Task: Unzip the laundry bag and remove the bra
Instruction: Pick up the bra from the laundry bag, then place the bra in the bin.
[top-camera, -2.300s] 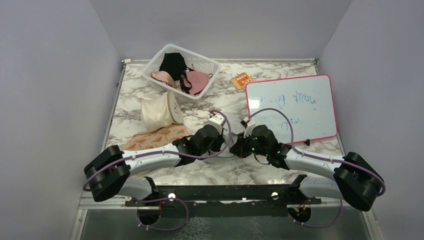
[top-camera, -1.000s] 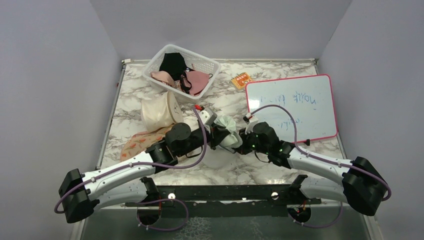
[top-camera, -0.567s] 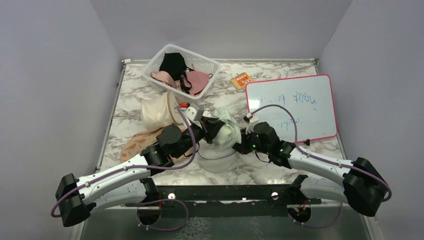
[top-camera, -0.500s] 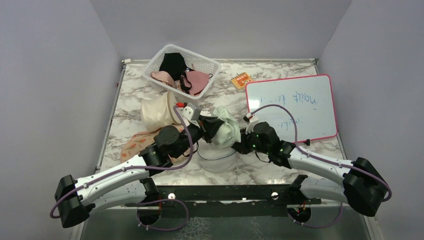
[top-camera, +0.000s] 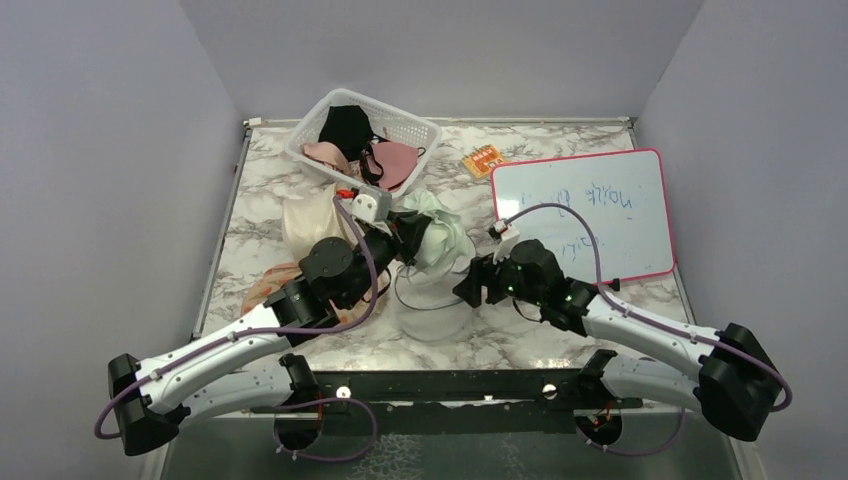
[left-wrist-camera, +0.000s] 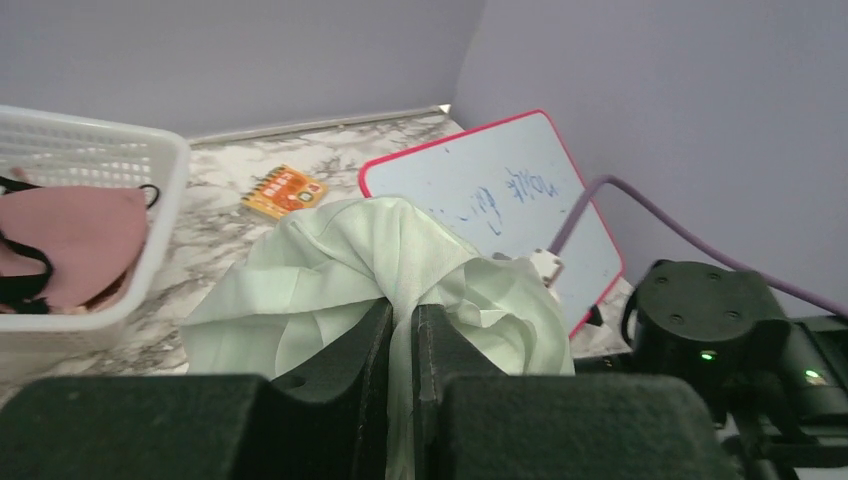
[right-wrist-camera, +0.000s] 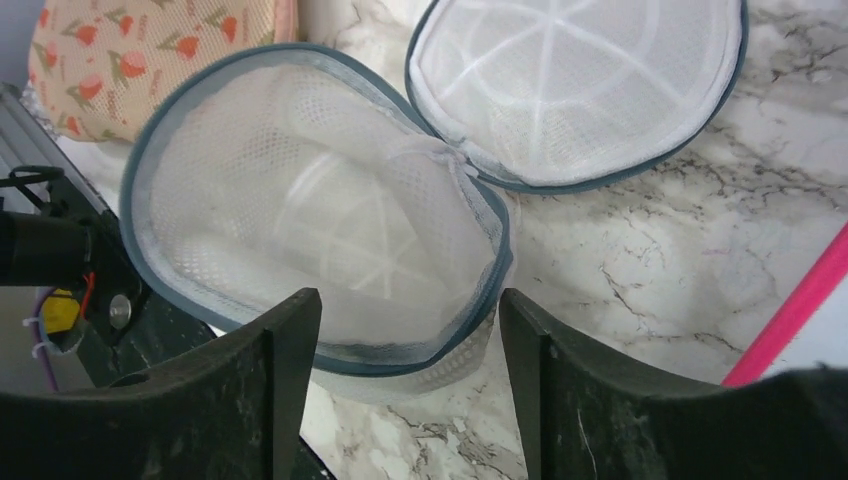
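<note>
The laundry bag (top-camera: 432, 305) stands unzipped on the marble table, its mesh body (right-wrist-camera: 300, 220) gaping and its round lid (right-wrist-camera: 580, 90) flipped back. Nothing shows inside it. A pale green bra (top-camera: 435, 235) hangs bunched in the air above and behind the bag. My left gripper (top-camera: 402, 240) is shut on a fold of the bra (left-wrist-camera: 330, 270), the cloth pinched between the jaws of that gripper (left-wrist-camera: 402, 320). My right gripper (top-camera: 468, 290) is open at the bag's right side. In the right wrist view the gripper (right-wrist-camera: 410, 330) straddles the grey-blue rim without pinching it.
A white basket (top-camera: 405, 120) of garments stands at the back left. A cream cylindrical bag (top-camera: 310, 222) and a peach floral pouch (top-camera: 265, 285) lie left of the bag. A pink-framed whiteboard (top-camera: 585, 215) lies at the right, with an orange card (top-camera: 484, 160) beside its back left corner.
My left gripper has pulled the green bra up out of the bag. My right gripper has opened off the bag's rim.
</note>
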